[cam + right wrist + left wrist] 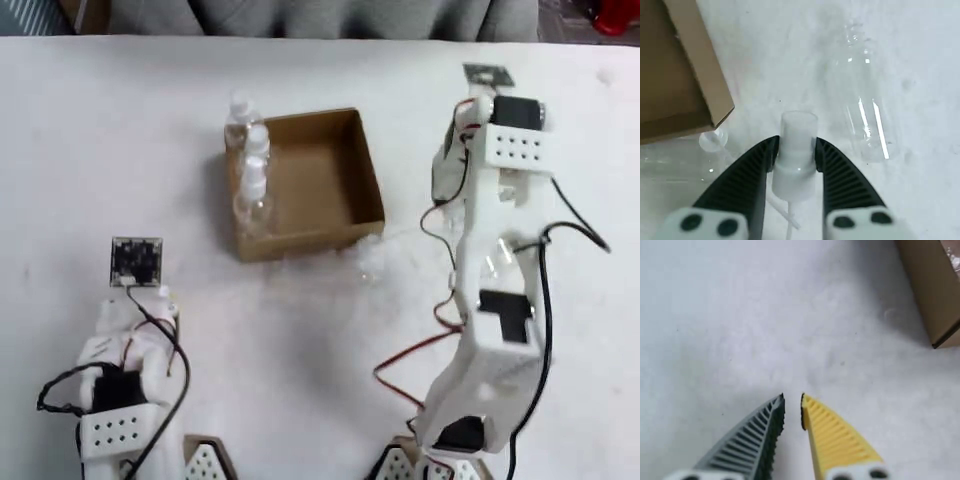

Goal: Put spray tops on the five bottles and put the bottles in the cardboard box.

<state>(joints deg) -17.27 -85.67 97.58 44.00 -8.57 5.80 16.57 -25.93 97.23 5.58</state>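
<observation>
The open cardboard box (345, 175) sits mid-table, and bottles with white spray tops (252, 160) stand along its left wall. My right gripper (796, 142) is shut on a white spray top (798, 127) and hangs just off the box's corner (720, 107). A clear bottle without a top (867, 115) lies on the table beyond it. Another clear bottle with an open neck (710, 141) lies beside the box corner (368, 262). My left gripper (792, 400) hovers over bare table near the front left, its grey and yellow fingertips almost together with nothing between them.
The right arm (495, 300) stretches from the front edge toward the back right of the white table (120, 150). The left arm (125, 390) is folded at the front left. One side of the box (932, 290) appears in the left wrist view.
</observation>
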